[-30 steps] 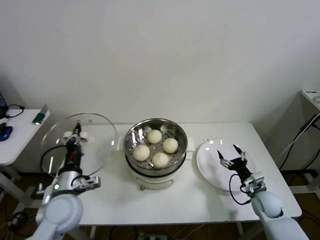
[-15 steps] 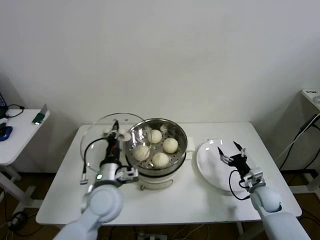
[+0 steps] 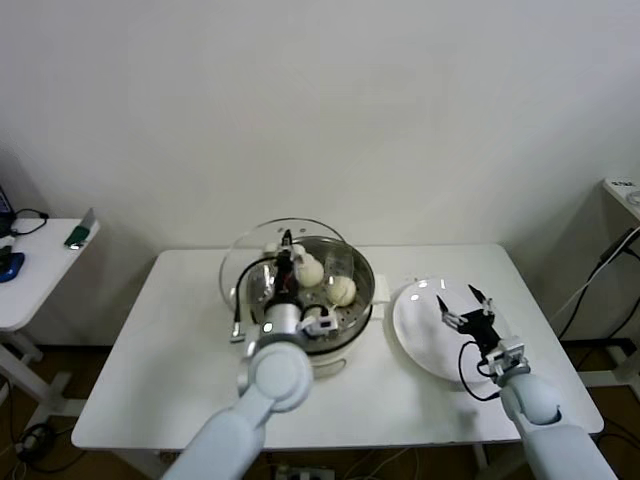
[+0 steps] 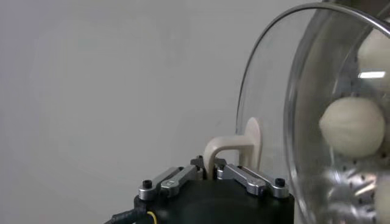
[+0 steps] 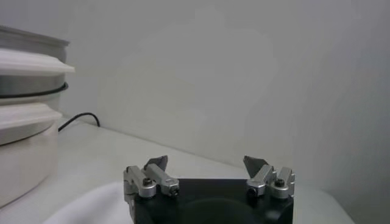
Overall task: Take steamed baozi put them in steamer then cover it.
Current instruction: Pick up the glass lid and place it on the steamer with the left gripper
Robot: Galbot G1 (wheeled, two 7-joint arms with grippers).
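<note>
Holding the lid (image 3: 268, 262) by its cream bar handle (image 4: 226, 148) with the left tool (image 3: 283, 250), fingers closed narrow on the handle, glass disc tilted up on edge rather than lying flat. Hovering that lid over the left half of the steamer (image 3: 355, 297), not yet seated on its rim. Showing four buns (image 3: 341, 290) inside the steel basket, two in plain sight toward the right of the steamer, the others partly hidden behind the left arm and the glass; seen through the lid in the left wrist view as pale domes (image 4: 352, 126) on the perforated bottom. Sitting near the middle of the white worktop (image 3: 180, 340), the steamer on its white pot base. Waiting to the right of the steamer, the right tool (image 3: 464, 311) spread wide above a flat white plate (image 3: 420, 325), gripping nothing.
</note>
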